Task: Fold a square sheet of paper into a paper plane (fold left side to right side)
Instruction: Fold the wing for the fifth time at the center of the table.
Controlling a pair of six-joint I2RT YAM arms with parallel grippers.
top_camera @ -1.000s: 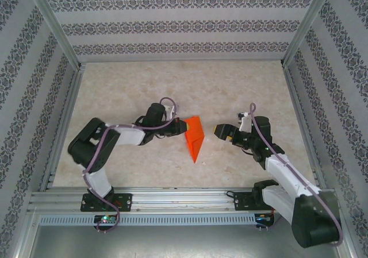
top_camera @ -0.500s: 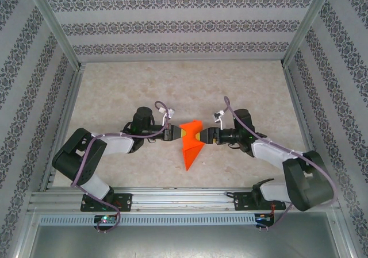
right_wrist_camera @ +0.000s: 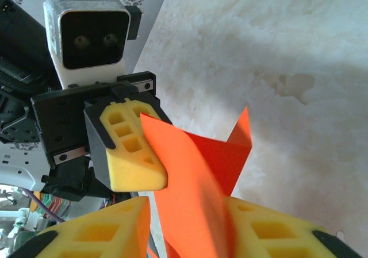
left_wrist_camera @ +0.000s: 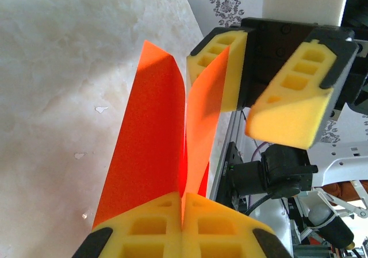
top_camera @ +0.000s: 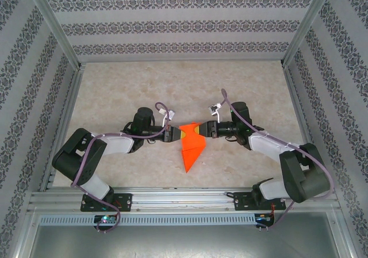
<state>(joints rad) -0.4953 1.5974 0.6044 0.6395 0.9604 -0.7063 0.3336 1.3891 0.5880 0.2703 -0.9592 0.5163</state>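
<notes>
The paper [top_camera: 192, 147] is pinched by the left gripper [left_wrist_camera: 183, 203], jaws pressed together; the right gripper [right_wrist_camera: 187, 212], jaws spread around it, is best closed squarely, without twisting.

A second ago the right gripper [top_camera: 202, 130] hangs wide open, well to the right of the paper [top_camera: 191, 146]. Now it sits at the paper's upper right edge, facing the left gripper [top_camera: 176, 134] across the sheet. Its arm is swung inward, with the elbow pushed out to the right. Its fingers [left_wrist_camera: 221, 68] stand closer together than before, one on either side of the paper's right flap. One pad touches the flap and a gap shows at the other. The left arm is folded farther left, and its gripper is slightly nearer the bases. The paper is no longer a slim dart: its top is spread wide between the two grippers, and its tip sits lower and farther left.
</notes>
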